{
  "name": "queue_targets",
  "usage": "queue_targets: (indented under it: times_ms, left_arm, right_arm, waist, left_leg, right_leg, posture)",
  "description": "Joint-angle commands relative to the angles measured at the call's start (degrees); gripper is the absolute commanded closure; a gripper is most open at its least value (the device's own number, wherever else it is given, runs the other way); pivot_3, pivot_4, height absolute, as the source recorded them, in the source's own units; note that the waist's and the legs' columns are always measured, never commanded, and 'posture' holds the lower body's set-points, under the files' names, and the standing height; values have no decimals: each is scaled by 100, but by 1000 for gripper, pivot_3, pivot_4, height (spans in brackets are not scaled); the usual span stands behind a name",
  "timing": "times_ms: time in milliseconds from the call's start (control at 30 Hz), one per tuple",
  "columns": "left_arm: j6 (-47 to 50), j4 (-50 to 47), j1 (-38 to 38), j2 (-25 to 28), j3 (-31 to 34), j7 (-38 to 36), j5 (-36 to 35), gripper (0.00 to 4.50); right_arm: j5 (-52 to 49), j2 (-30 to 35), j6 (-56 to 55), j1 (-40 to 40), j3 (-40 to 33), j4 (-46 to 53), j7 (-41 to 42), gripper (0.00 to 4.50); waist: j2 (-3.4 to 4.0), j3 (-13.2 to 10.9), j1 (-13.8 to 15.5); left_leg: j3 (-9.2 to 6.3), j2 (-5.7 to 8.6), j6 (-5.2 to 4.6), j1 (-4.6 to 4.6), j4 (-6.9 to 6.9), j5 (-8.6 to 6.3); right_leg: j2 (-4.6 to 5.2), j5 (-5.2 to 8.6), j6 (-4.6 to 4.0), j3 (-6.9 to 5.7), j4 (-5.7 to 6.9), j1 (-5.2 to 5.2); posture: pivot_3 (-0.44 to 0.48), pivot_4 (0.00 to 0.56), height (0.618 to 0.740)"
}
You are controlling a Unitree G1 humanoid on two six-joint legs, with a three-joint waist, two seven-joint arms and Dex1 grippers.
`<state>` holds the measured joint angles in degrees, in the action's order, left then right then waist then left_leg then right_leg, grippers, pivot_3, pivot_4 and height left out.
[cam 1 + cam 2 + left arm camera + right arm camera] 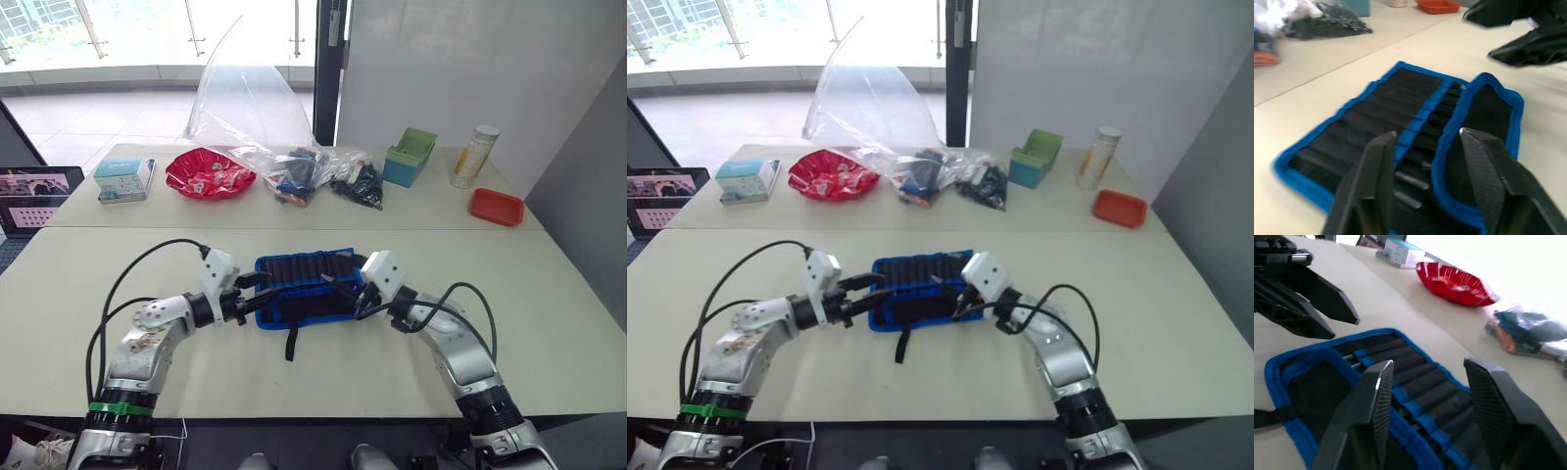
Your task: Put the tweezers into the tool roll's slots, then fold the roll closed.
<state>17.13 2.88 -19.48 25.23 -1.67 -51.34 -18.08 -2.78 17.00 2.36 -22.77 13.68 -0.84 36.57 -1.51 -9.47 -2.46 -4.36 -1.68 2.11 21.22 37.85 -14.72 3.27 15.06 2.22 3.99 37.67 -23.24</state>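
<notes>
Our left gripper (263,286) and right gripper (345,292), fingers spread and empty, flank the tool roll (304,288) on the near table (549,323); tweezers (1409,180) look slotted, so we should fold evenly.

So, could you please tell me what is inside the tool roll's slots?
In the tool roll, two slim metal ends poke out of slots near its folded flap. Whatever else the slots hold is hidden by fabric.

Blue tool roll (302,289) lies open on table, black slots (1386,110) up, strap trailing toward robot.
</notes>
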Motion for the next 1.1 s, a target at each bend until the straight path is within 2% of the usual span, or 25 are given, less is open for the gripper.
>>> queue_targets:
  times_ms: [33, 100, 133, 200, 300, 433, 600, 667, 800, 900, 1033, 1100]
  left_arm:
    - [182, -408, -45, -127, -204, 155, -3, 3807]
    - [352, -496, -62, -203, -400, 281, 89, 4456]
    - [459, -493, -73, -258, -430, 410, 117, 4500]
    - [688, -360, -122, -389, -389, 684, 103, 4500]
    - [807, 42, -199, -425, -571, 951, 454, 4500]
    - [767, 378, -260, -431, -709, 1236, 788, 4500]
    - [643, 763, -341, -385, -443, 1825, 1019, 4500]
    - [496, 881, -313, -246, -509, 1799, 1138, 4500]
    - [2, 1026, -308, -35, -726, 1515, 1323, 4500]
    - [-127, 905, -373, -65, -679, 1412, 1235, 4500]
    - [-249, 550, -426, -196, -263, 1161, 662, 4500]
    - [-418, 483, -444, -121, -112, 1178, 668, 4500]
  right_arm:
    - [122, -94, 188, 5, 121, 126, -95, 3514]
    - [203, -183, 366, 24, 258, 77, -138, 4181]
    - [256, -219, 494, 37, 322, 47, -160, 4479]
    - [383, -263, 721, 41, 445, -32, -182, 4479]
    - [456, -396, 1003, -14, 443, -187, -355, 4479]
    - [888, -164, 953, -5, 502, -444, -553, 4479]
    - [928, 191, 779, 129, 68, -629, -843, 4479]
    - [843, 235, 776, 155, -11, -692, -835, 4479]
    - [753, 178, 739, 111, -106, -825, -797, 4479]
    - [682, 90, 660, 67, -142, -819, -730, 4479]
    - [-109, -155, 541, 5, -594, -446, -440, 4479]
    - [-471, -135, 779, -59, -898, -337, -327, 4479]
  waist:
    - [0, 0, -13]
    - [0, 0, -19]
    - [0, 0, -18]
    - [0, 0, -18]
    - [0, 0, -12]
    - [1, 2, 0]
    - [3, 6, 23]
    - [2, 7, 1]
    - [8, 10, -82]
    - [9, 11, -92]
    - [9, 8, -91]
    - [9, 7, -85]
  left_leg:
    - [0, 0, 0, 1, 0, 0]
    - [-1, -1, 0, 0, 0, 0]
    - [-1, -1, 0, -1, 0, 0]
    - [-2, -1, 0, -2, 0, 0]
    - [-2, 0, 0, -1, 0, 0]
    - [-2, 3, 0, -5, 0, 0]
    - [-2, 4, 6, -18, 0, 3]
    - [-1, 5, 8, -29, 1, 7]
    - [2, -7, 1, -110, -17, 2]
    - [2, -7, 1, -104, -17, 2]
    - [1, -7, 1, -89, -17, 2]
    - [-2, -7, 1, -65, -16, 2]
  right_leg:
    - [-1, 0, 0, 0, 1, -1]
    - [-1, 0, 0, 0, 0, -1]
    - [-1, 0, 0, 0, 2, -1]
    - [-1, 0, 0, 0, 1, -1]
    - [-1, 0, 0, 0, 1, -1]
    - [1, 0, 0, 0, -2, 6]
    - [2, 1, 2, 0, -7, 24]
    - [2, 1, 1, 2, -8, 33]
    - [-12, 10, -2, 5, -17, 107]
    - [-12, 11, -1, 5, -19, 103]
    - [-10, 11, -1, 4, -20, 91]
    - [-8, 10, -1, 4, -19, 71]
  posture:
    - [0, 150, 738]
    - [0, 150, 738]
    - [0, 150, 738]
    - [0, 150, 738]
    - [0, 150, 738]
    - [0, 150, 738]
    - [0, 150, 738]
    - [0, 150, 738]
    - [0, 150, 738]
    - [0, 150, 738]
    - [0, 150, 738]
    - [0, 150, 738]
